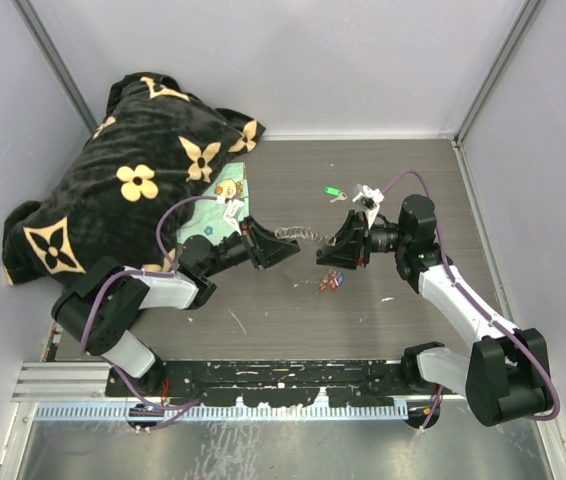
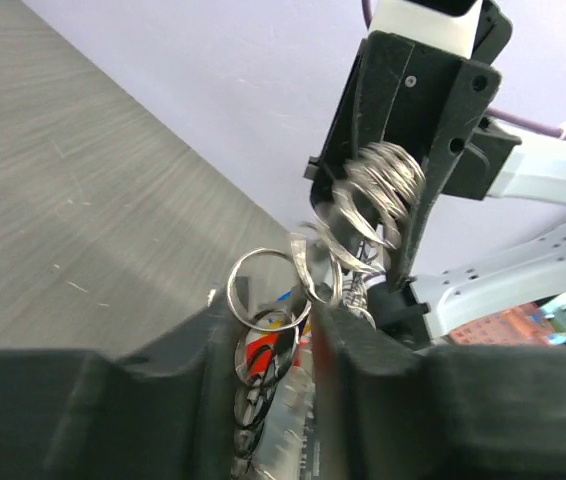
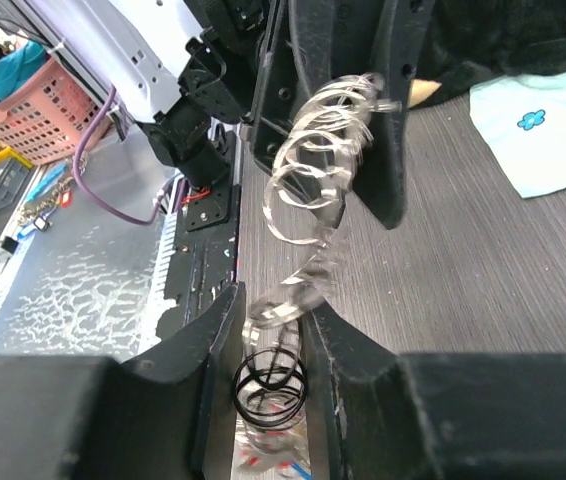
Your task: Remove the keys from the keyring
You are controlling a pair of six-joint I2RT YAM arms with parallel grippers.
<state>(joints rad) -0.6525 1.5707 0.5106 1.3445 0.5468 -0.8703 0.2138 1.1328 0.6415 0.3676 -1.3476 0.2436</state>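
Top view: the keyring (image 1: 300, 235) is stretched between my left end effector (image 1: 285, 247) and right end effector (image 1: 325, 250), and a loose key lies on the desk (image 1: 413, 180) nearby.

Left wrist: its fingers are closed narrowly on one end of the rings.

Right wrist: these fingers pinch the other end. I'd use gentle tension and twist rather than yank.

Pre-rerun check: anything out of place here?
Keyring is strung mid-air between left gripper and right gripper. Green-tagged key lies apart on the table; red-tagged keys hang from the keyring. Black flowered blanket is heaped over its far-left corner.
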